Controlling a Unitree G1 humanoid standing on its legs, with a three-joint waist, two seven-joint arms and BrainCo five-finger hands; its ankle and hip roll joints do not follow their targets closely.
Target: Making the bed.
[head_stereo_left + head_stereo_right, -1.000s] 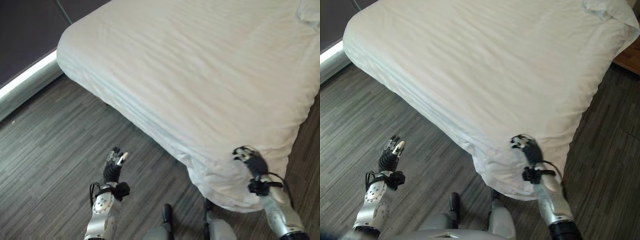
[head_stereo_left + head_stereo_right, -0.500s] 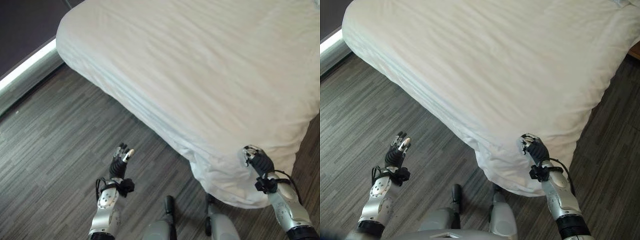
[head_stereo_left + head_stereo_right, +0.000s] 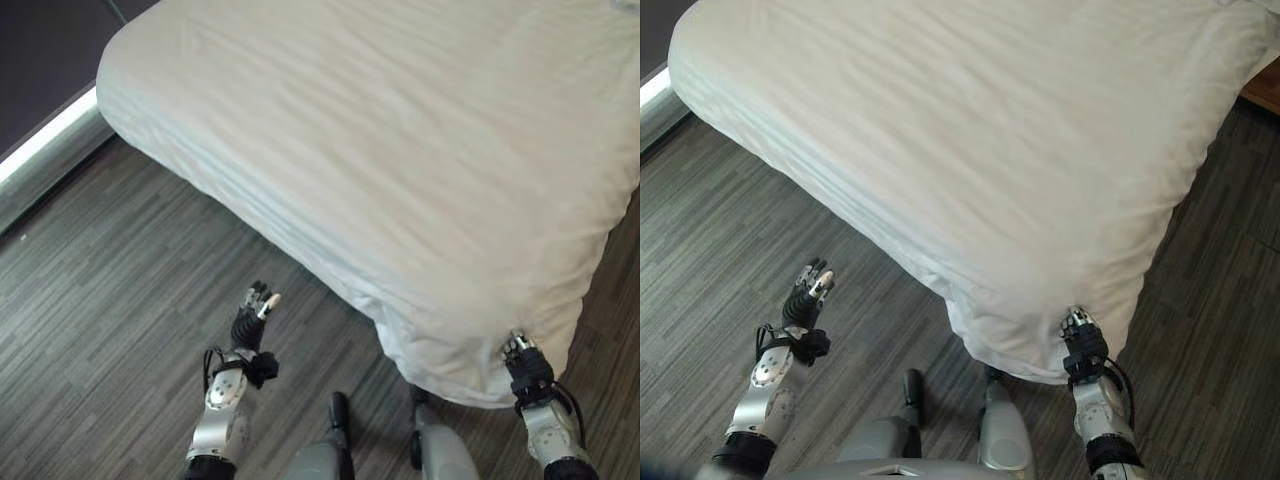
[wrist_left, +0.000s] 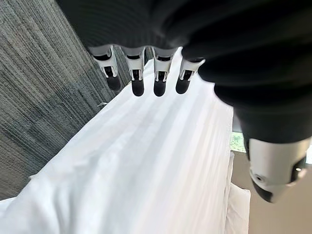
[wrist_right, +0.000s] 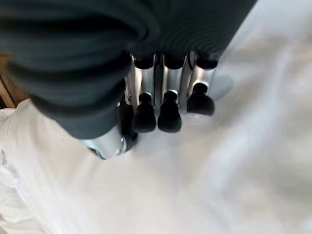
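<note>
The white duvet (image 3: 400,160) lies spread over the bed, soft and floppy, best pinched at its hanging corner where the right hand (image 3: 1081,345) curls emptily against it, while the left hand (image 3: 252,318) hovers relaxed over the floor (image 3: 110,300).

The bed (image 3: 400,150) is running off the top and right edges of both eye views, so its far end and far side are being cut away. A bit of white bedding (image 3: 1250,12) at the top right corner is getting clipped too small to name. The right hand (image 3: 522,362) is reaching the white cover's (image 3: 1020,340) hanging near corner, and its fingers (image 5: 168,109) (dark tips toward the cloth) are looking blurred; contact cannot be told.
</note>
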